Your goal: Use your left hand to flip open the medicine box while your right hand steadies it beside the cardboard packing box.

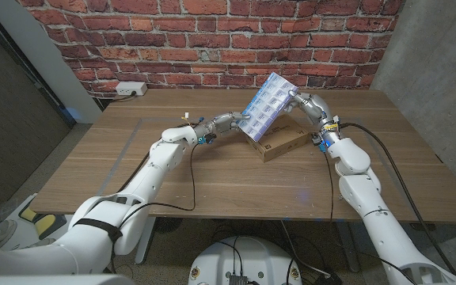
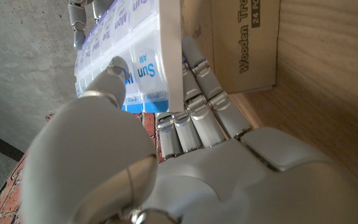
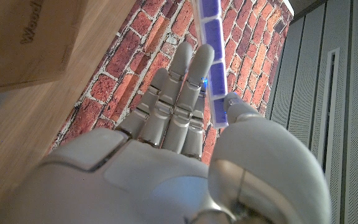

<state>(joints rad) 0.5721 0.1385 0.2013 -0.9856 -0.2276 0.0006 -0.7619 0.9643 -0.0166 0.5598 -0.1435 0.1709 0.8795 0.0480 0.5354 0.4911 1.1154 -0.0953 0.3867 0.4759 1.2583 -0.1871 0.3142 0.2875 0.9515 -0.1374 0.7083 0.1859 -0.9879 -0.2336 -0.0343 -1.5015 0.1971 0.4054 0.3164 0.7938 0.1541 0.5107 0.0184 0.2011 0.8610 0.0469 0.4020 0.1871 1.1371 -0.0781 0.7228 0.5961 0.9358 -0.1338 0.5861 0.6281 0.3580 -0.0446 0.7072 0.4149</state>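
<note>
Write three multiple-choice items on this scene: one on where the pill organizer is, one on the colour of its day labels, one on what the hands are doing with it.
1. Where is the pill organizer?
A. Flat on the table's near edge
B. Raised and tilted above the cardboard box
C. Inside the cardboard box

2. What colour are its day labels?
A. Blue
B. Red
C. Green

3. What state is it in?
A. Lying untouched
B. Held by the left hand alone
C. Held between the left hand and the right hand

Answers:
1 B: in the head view it stands slanted over the box, off the table.
2 A: the left wrist view shows "Sun AM" on blue.
3 C: the head view shows a hand at each end, and each wrist view shows fingers against it.
</note>
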